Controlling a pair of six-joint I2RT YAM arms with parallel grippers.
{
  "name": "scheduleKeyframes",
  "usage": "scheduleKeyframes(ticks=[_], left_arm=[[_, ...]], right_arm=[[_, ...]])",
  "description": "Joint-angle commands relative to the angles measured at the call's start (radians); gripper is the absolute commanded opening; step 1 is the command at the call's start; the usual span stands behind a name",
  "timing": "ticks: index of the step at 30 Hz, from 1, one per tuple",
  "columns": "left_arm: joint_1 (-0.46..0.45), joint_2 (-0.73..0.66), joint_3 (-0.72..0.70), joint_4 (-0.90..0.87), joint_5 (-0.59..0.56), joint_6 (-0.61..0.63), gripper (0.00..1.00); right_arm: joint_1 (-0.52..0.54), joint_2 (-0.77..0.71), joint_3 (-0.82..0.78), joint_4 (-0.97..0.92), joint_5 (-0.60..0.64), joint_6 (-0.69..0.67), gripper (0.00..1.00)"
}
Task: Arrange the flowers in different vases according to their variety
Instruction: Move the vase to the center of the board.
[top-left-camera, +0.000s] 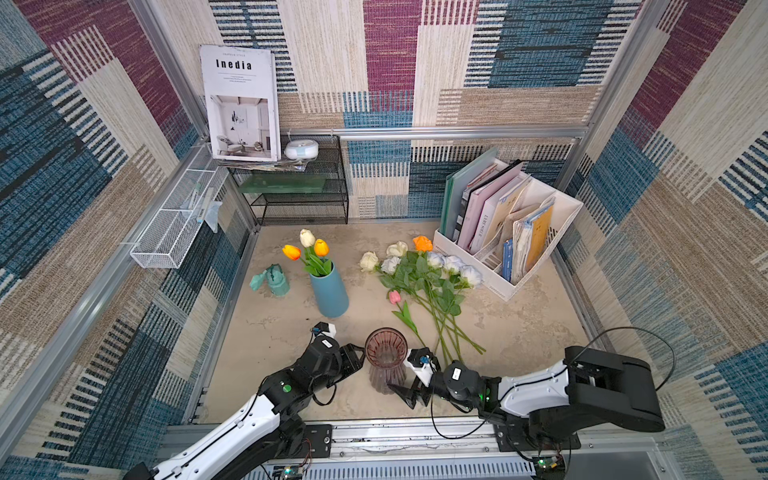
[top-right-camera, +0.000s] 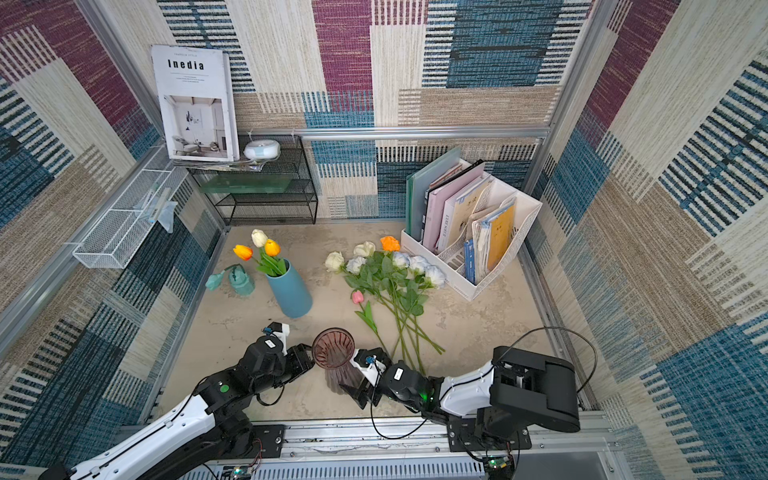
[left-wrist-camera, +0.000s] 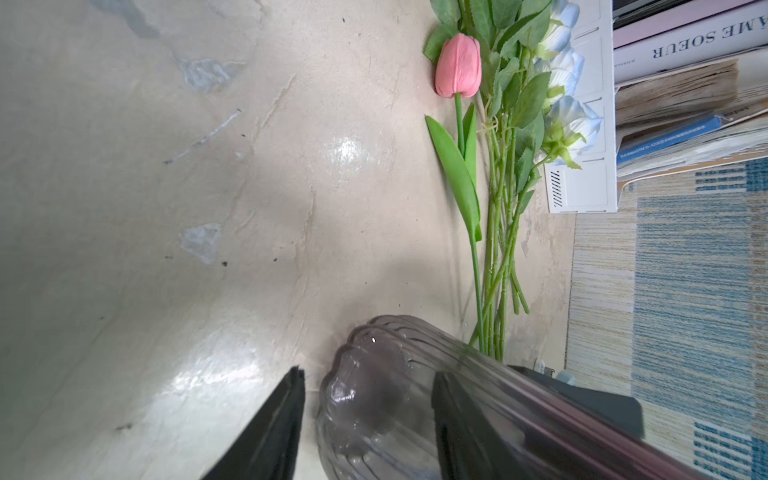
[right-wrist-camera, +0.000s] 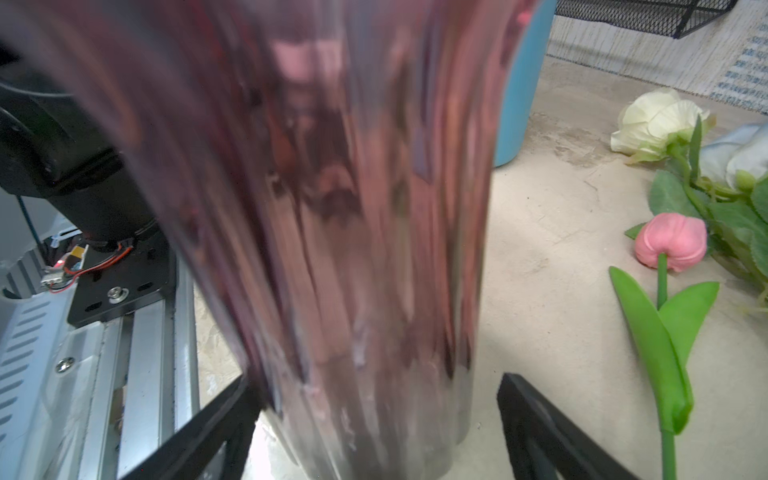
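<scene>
Locate the purple vase (top-left-camera: 386, 361) upright at 6 o'clock on the table (top-left-camera: 519, 332), near the arm bases, in both top views. Find the left gripper (top-left-camera: 358, 358) at 9 o'clock of it, against the waist. Find the right gripper (top-left-camera: 405, 395) at 4 o'clock, low by the foot.

Left wrist view: read the left gripper (left-wrist-camera: 369, 372) as roughly half spread, astride the lower end of the purple vase (left-wrist-camera: 374, 415). Note a sliver of table between one finger (left-wrist-camera: 270, 436) and the glass. Note the other finger (left-wrist-camera: 465, 436) overlapping the glass. Grip or bare contact: cannot tell.

Right wrist view: read the right gripper (right-wrist-camera: 376, 379) as spread wide, one finger on either side of the vase foot. Note a clear gap at one finger (right-wrist-camera: 540, 428). Nothing clamped.

Surroundings, by clock from the purple vase:
- 11 o'clock, well apart: blue vase (top-left-camera: 330, 291) holding three tulips (top-left-camera: 321, 247).
- 12 o'clock: pink tulip (top-left-camera: 394, 296), flat on the table.
- 1 o'clock: roses (top-left-camera: 432, 286) in a loose bundle, flat, stems toward the right gripper.

Limits of view:
- Right wrist view: glass heavily blurred, filling most of the frame, rim cut off. Contact at the second finger (right-wrist-camera: 199, 440) not legible.
- Left wrist view: upper part of the vase smeared and cut off at the frame edge.
- Top views: left fingertips hidden against the vase, and some rose stem ends hidden behind the right arm.
</scene>
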Motion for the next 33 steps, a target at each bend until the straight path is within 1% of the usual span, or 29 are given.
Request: scheduleKeyframes(ticks=[1,3,9,12,16,18,21,25,28,31,33], left_arm=[[0.007,0.009,0.036,-0.055,-0.043,0.051,0.55],[0.014,-0.003,0.053,-0.093,-0.063,0.066,0.56],[0.048,-0.081,0.065,-0.197,-0.110,0.083,0.57],[0.076,-0.110,0.062,-0.241,-0.123,0.093,0.58],[0.105,-0.130,0.060,-0.280,-0.118,0.102,0.58],[0.111,-0.144,0.070,-0.302,-0.120,0.108,0.58],[0.115,-0.162,0.097,-0.358,-0.133,0.120,0.59],[0.115,-0.170,0.148,-0.444,-0.147,0.113,0.63],[0.115,-0.168,0.180,-0.472,-0.149,0.113,0.65],[0.115,-0.162,0.210,-0.489,-0.152,0.120,0.65],[0.115,-0.159,0.231,-0.501,-0.155,0.128,0.66]], right_arm=[[-0.001,0.066,0.044,0.061,0.062,-0.014,0.94],[-0.007,0.116,0.084,0.075,0.082,-0.022,0.94],[-0.061,0.227,0.202,0.083,0.037,-0.035,0.94],[-0.080,0.262,0.239,0.074,0.025,-0.045,0.94],[-0.086,0.253,0.250,0.048,0.016,-0.049,0.96],[-0.085,0.211,0.253,-0.009,0.023,-0.026,1.00],[-0.084,0.114,0.256,-0.148,0.021,0.034,0.99],[-0.085,-0.062,0.214,-0.306,0.000,0.113,0.99],[-0.090,-0.204,0.192,-0.451,0.015,0.172,0.99],[-0.123,-0.355,0.177,-0.600,0.030,0.238,0.99],[-0.178,-0.444,0.185,-0.692,0.019,0.277,0.99]])
